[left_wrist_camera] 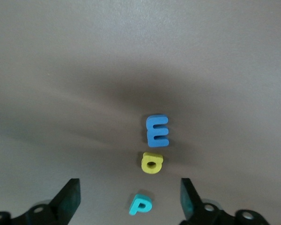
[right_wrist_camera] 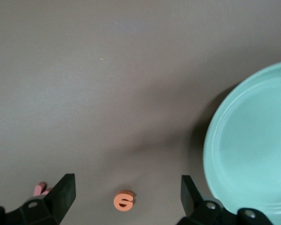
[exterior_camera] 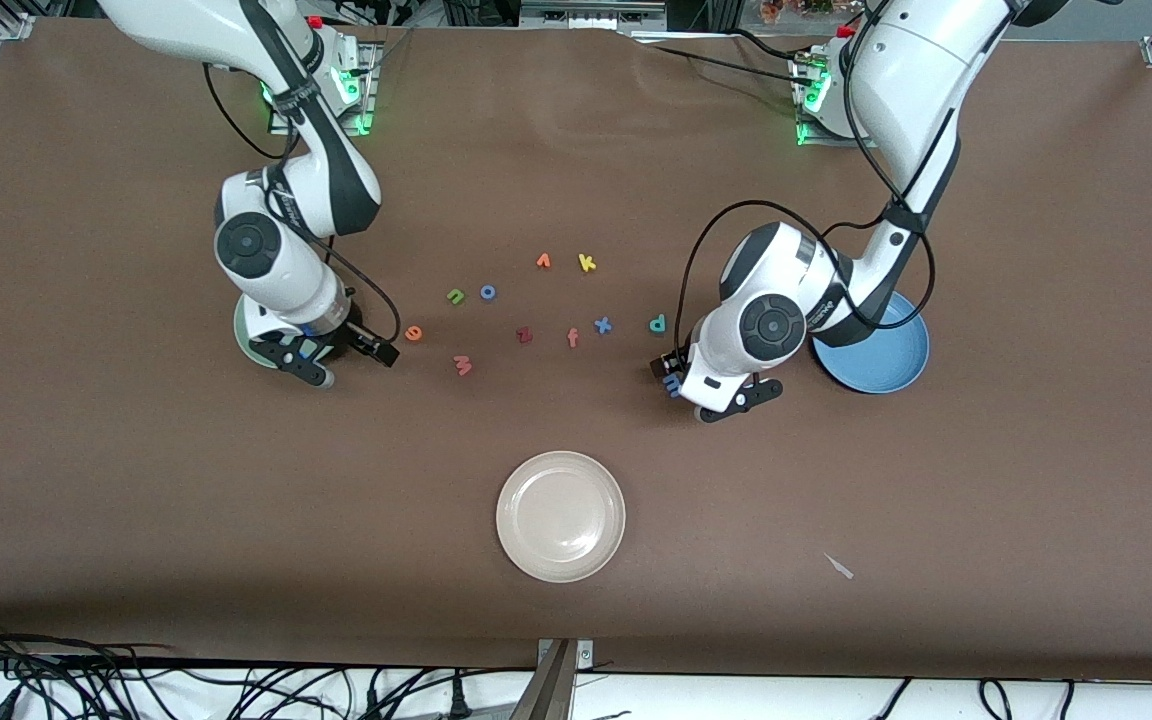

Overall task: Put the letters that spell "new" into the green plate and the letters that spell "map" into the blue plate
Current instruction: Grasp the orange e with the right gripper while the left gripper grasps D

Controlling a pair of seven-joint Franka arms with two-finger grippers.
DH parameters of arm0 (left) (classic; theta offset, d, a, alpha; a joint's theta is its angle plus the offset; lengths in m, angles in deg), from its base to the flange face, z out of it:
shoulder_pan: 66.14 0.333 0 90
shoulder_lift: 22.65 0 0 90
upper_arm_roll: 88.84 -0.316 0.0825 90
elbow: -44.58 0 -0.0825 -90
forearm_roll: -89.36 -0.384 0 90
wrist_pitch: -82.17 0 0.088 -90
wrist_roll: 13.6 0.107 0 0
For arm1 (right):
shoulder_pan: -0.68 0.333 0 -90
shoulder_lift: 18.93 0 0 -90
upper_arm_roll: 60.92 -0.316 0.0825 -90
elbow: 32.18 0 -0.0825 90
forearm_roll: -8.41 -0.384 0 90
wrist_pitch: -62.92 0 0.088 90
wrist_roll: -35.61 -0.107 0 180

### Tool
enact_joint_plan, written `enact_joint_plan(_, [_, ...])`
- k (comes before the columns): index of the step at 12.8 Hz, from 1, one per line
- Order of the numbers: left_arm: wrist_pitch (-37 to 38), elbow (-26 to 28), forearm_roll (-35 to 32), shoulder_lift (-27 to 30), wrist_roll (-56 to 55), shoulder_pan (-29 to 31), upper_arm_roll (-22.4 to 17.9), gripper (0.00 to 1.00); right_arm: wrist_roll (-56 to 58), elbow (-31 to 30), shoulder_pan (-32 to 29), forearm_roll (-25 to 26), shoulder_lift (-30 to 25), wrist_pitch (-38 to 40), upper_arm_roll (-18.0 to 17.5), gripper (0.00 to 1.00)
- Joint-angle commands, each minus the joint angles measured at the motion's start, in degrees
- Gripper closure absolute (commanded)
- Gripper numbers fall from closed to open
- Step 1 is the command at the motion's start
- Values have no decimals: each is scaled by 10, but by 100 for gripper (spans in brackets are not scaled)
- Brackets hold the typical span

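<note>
My left gripper (exterior_camera: pixel 733 402) hangs open over the table beside the blue plate (exterior_camera: pixel 886 380). Under it the blue m (left_wrist_camera: pixel 157 130), yellow a (left_wrist_camera: pixel 152 162) and teal p (left_wrist_camera: pixel 140 205) lie in a row, with the p between the open fingers (left_wrist_camera: pixel 69 200). The arm hides the a in the front view. My right gripper (exterior_camera: pixel 301 362) is open above the green plate's (right_wrist_camera: pixel 253 150) edge. The orange e (right_wrist_camera: pixel 124 200) lies on the table between its fingers, and the pink w (right_wrist_camera: pixel 41 189) beside it. The green n (exterior_camera: pixel 455 296) lies farther from the front camera.
A blue o (exterior_camera: pixel 487 292), dark red z (exterior_camera: pixel 524 335), salmon f (exterior_camera: pixel 572 338), blue x (exterior_camera: pixel 602 324), yellow k (exterior_camera: pixel 587 263) and one more orange letter (exterior_camera: pixel 543 261) lie mid-table. A cream plate (exterior_camera: pixel 561 515) sits nearest the front camera, with a paper scrap (exterior_camera: pixel 839 566) toward the left arm's end.
</note>
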Motion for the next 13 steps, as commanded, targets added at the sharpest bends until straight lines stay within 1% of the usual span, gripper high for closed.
enact_joint_plan(1, [-33, 3, 16, -11, -11, -14, -6, 8, -91, -1, 29, 4, 19, -16, 6, 3])
enact_joint_plan(2, [-36, 3, 13, -13, -11, -16, -6, 11, -159, 0, 45, 16, 33, -17, 9, 4])
enact_joint_plan(3, [-37, 3, 11, -14, -10, -20, -6, 13, -222, 0, 50, 44, 41, -29, 9, 4])
enact_joint_plan(4, [-37, 3, 9, -19, -10, -30, -6, 14, -280, -1, 53, 61, 49, -44, 9, 5])
enact_joint_plan(5, [-37, 3, 8, -22, -6, -31, -7, 17, -305, -1, 61, 73, 55, -52, 8, 5])
enact_joint_plan(6, [-37, 3, -5, -29, -5, -35, -7, 20, -315, -2, 62, 73, 56, -55, 8, 5])
enact_joint_plan(7, [-37, 3, -25, -34, -6, -41, -7, 20, -331, -10, 62, 73, 56, -69, 9, 5])
enact_joint_plan(8, [-37, 3, -36, -38, -6, -42, -6, 22, -358, -25, 62, 73, 56, -101, 9, 5])
enact_joint_plan(9, [-37, 3, -37, -40, -2, -43, -6, 33, -384, -44, 62, 73, 56, -140, 8, 5])
enact_joint_plan(11, [-38, 1, -37, -47, 1, -43, -6, 33, -392, -56, 62, 73, 56, -156, 8, 9])
enact_joint_plan(13, [-64, 1, -37, -54, 0, -43, -6, 33, -394, -56, 62, 73, 56, -155, 8, 10])
